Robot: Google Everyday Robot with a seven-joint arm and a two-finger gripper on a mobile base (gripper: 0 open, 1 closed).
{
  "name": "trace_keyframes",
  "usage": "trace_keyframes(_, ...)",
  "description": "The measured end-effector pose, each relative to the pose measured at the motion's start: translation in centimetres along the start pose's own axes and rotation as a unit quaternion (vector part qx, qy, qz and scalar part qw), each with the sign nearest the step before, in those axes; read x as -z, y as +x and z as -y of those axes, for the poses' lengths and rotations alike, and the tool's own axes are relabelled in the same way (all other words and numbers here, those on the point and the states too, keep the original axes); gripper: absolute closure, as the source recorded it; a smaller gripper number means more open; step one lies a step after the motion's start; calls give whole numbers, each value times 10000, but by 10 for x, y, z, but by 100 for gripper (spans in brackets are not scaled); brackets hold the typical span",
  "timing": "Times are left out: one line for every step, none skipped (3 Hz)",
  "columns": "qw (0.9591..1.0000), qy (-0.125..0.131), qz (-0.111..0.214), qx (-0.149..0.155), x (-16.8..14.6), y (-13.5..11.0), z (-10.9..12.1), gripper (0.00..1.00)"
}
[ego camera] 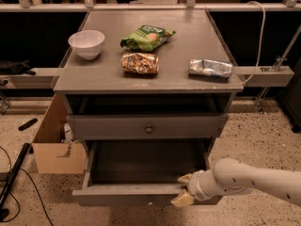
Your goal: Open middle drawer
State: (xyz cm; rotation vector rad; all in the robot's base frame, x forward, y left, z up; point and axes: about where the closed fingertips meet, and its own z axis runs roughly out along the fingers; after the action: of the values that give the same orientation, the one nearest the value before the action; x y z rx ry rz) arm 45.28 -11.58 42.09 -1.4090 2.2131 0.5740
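Observation:
The middle drawer (127,194) is pulled well out of the grey cabinet, and its dark, empty inside shows. Its small round knob (150,202) is just visible at the lower edge of the front. My gripper (183,189) is at the right part of that front panel. One beige finger (185,178) lies over the rim and the other is on the outer face, so it straddles the panel. The white arm comes in from the lower right. The drawer nearest the floor is the open one.
The taller-fronted upper drawer (149,126) is slightly out, with a dark gap above it. On the cabinet top (188,41) are a white bowl (87,43), a green bag (147,36), a brown snack bag (139,63) and a silver packet (210,68). A cardboard box (54,145) stands at the left.

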Motion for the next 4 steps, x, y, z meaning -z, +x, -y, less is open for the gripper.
trace_keyframes(10000, -4, 0, 1, -1, 0, 0, 72)
trace_keyframes(10000, -4, 0, 1, -1, 0, 0, 96)
trace_keyframes(9999, -118, -32, -113, -8, 7, -9, 100)
trace_keyframes(9996, -183, -27, -195, -6, 9, -17, 100)
